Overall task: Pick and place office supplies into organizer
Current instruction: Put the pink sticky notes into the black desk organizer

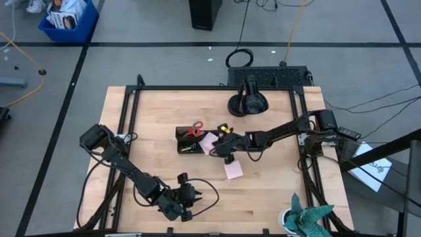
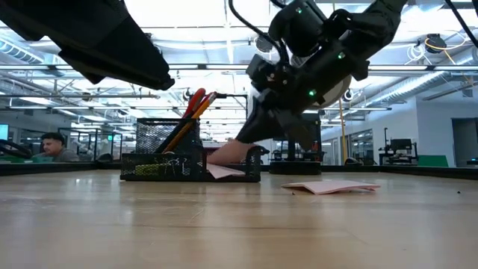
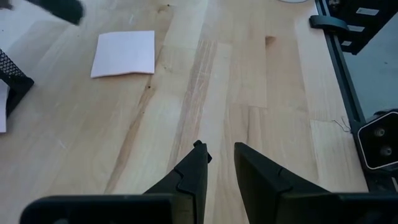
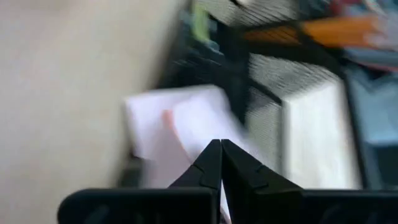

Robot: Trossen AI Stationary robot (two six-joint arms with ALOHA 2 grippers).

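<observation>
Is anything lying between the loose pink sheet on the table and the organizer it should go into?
Partly. The right gripper, shut, sits between the loose pink sheet and the organizer, beside a pink pad leaning at the organizer's edge. Otherwise only bare table shows. The left gripper waits near the front edge.

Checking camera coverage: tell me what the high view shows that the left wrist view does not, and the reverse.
Only the high view shows the organizer with red-handled scissors, the right gripper shut beside a pink sheet, and the teal cloth. Only the left wrist view shows the narrow gap in the left gripper up close. Both show the loose pink sticky note on the table.
</observation>
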